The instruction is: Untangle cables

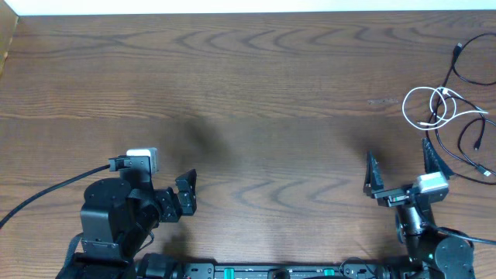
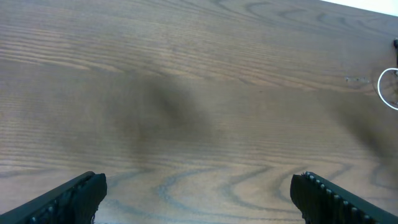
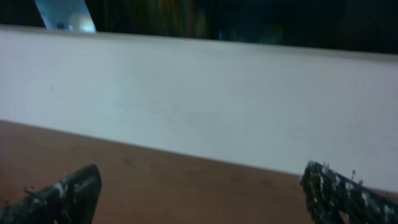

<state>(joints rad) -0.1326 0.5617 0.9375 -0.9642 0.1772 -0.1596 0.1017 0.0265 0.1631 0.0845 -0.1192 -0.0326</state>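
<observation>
The cables lie at the far right of the table: a white cable (image 1: 430,105) in loose loops, tangled with thin black cables (image 1: 465,132) that run from the top right edge down to the right edge. A bit of the white loop shows at the right edge of the left wrist view (image 2: 387,93). My left gripper (image 1: 186,194) is open and empty near the front left, far from the cables. My right gripper (image 1: 403,167) is open and empty near the front right, just below and left of the tangle. The right wrist view shows no cables.
The wooden table (image 1: 256,93) stretches across the view. A pale wall (image 3: 205,93) stands beyond the table's far edge. Thick black arm cables run off the left (image 1: 46,194) and right (image 1: 473,240) wrists.
</observation>
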